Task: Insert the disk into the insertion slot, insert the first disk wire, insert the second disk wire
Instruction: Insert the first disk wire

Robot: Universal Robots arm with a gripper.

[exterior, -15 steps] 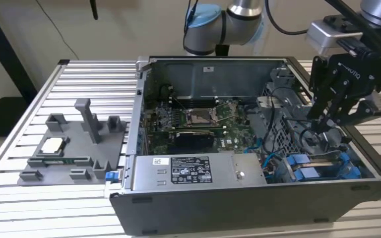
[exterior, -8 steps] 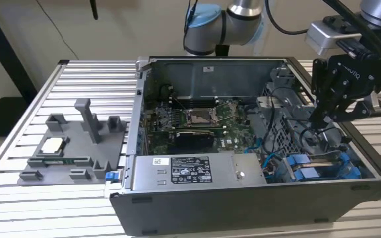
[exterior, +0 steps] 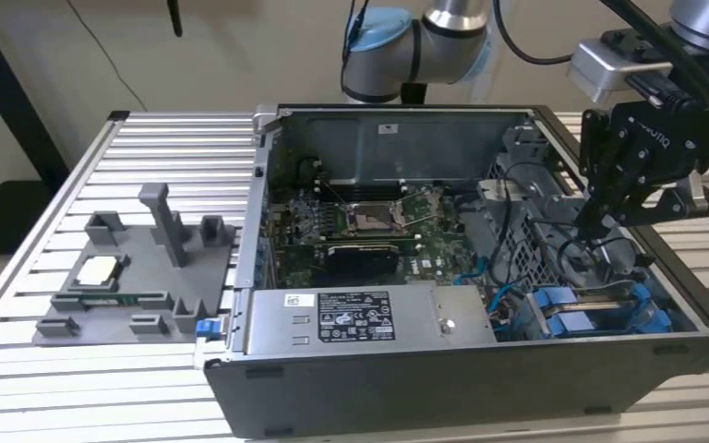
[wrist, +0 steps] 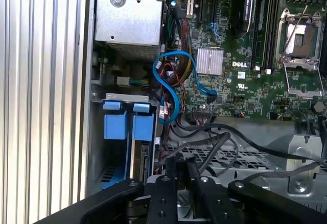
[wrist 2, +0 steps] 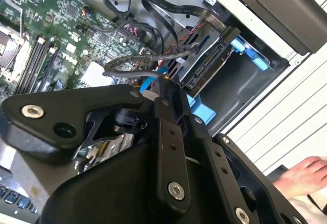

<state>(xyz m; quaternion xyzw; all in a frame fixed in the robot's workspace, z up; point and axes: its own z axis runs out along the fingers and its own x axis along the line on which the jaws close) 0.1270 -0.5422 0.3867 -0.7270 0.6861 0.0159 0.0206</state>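
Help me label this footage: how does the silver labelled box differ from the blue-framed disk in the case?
The silver box is clearly larger than the disk. The silver box bears a black-and-white label; the disk is edged in bright blue plastic. The silver box lies toward the exterior view's left, the disk toward the exterior view's right. Both sit inside the open computer case.

The gripper (wrist 2: 164, 89), jaws together, apparently pinches a black wire (wrist 2: 127, 71) just beside the blue-framed disk (wrist 2: 207, 68) inside the insertion slot (wrist 2: 242, 89).
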